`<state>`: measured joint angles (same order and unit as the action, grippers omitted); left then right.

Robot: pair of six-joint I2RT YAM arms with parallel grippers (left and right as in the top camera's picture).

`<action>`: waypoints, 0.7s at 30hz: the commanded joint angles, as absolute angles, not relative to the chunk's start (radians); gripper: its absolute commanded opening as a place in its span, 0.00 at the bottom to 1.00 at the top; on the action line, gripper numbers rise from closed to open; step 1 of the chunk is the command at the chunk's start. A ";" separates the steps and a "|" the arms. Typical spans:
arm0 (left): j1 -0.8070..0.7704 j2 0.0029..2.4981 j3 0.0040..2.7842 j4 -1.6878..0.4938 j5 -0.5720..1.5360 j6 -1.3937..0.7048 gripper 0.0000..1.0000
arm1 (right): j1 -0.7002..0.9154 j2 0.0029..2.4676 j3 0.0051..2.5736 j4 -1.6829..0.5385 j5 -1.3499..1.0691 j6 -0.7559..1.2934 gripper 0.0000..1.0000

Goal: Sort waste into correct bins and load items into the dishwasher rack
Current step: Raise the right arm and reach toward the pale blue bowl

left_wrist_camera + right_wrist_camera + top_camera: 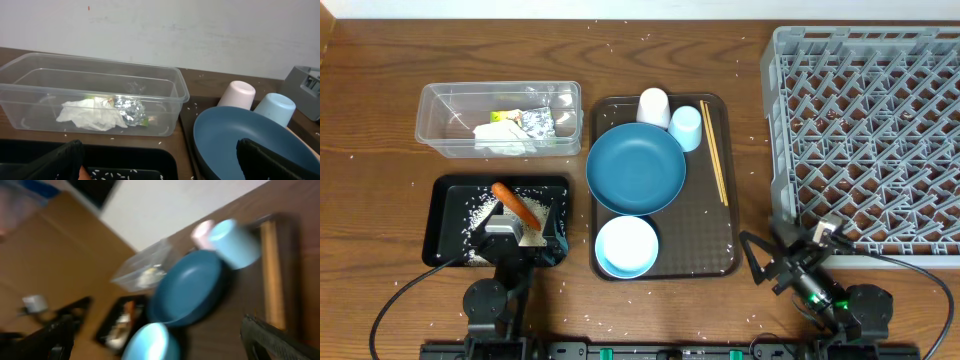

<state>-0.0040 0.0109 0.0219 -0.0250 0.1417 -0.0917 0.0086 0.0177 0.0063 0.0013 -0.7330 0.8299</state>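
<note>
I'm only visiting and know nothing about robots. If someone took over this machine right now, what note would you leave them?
Both open and empty: left end effector over the near edge of the black tray, right end effector by the front corner of the rack.
Done, it seems: tissue, foil and wrapper in the clear tub; carrot and rice in the black tray.
Left: plate, bowl, white cup, light-blue cup and chopsticks are on the brown tray; none are in the rack.
</note>
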 commanded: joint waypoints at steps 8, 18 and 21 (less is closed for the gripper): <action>-0.008 0.005 0.004 -0.058 0.138 -0.075 0.98 | 0.001 0.015 0.046 0.296 -0.830 1.081 0.99; -0.008 0.005 0.004 -0.058 0.138 -0.075 0.98 | 0.001 0.214 0.347 0.274 -0.733 0.846 0.99; -0.008 0.005 0.004 -0.058 0.138 -0.075 0.98 | 0.001 0.359 0.499 0.210 -0.741 0.761 0.99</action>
